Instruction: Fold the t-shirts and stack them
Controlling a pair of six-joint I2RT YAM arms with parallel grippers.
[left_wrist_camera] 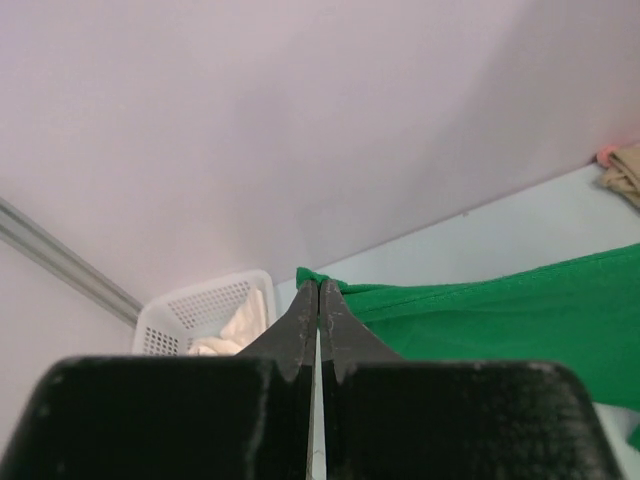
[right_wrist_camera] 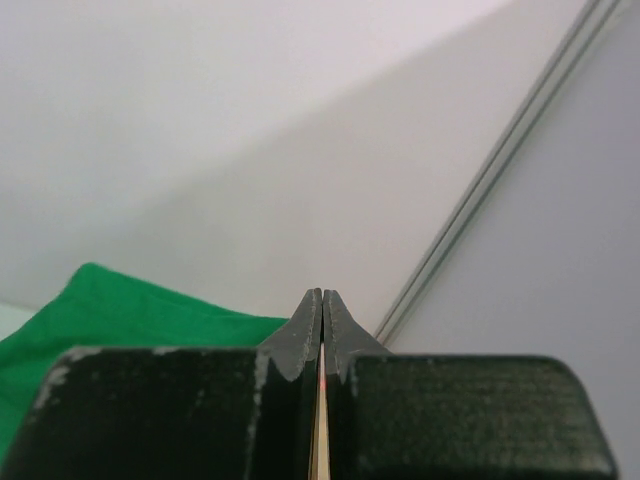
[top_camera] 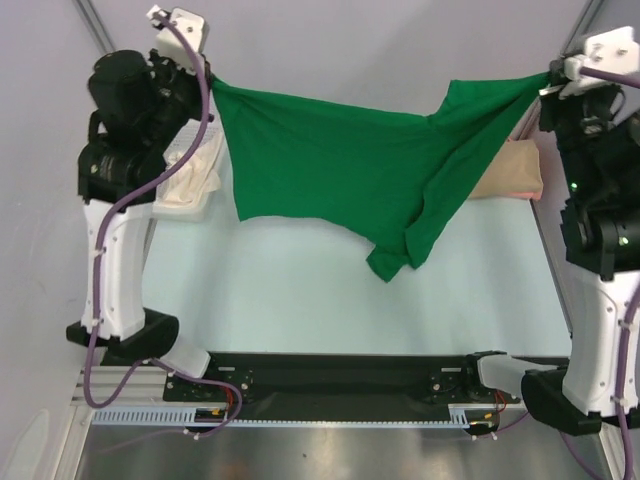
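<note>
Claws on both arms are pinched tight on the green t-shirt (top_camera: pixel 330 170). From above, the left gripper (top_camera: pixel 210 78) has one top corner at far left and the right gripper (top_camera: pixel 546 84) has the other at far right. The shirt hangs between them, its long axis running left to right, and its lower part sags in a bunched point toward the table (top_camera: pixel 300 300). The tan t-shirt (top_camera: pixel 515 170) lies partly behind its right side. A white mesh basket (top_camera: pixel 190 185) holding pale cloth sits by the left arm.

In the left wrist view, the fingers meet on a green fold and the fabric runs off to the right.

In the right wrist view, the jaws are closed to a sliver with green cloth to their left; the grip itself is hidden here.

Laying the shirt flat likely means lowering both arms together, though the left is nearer.
</note>
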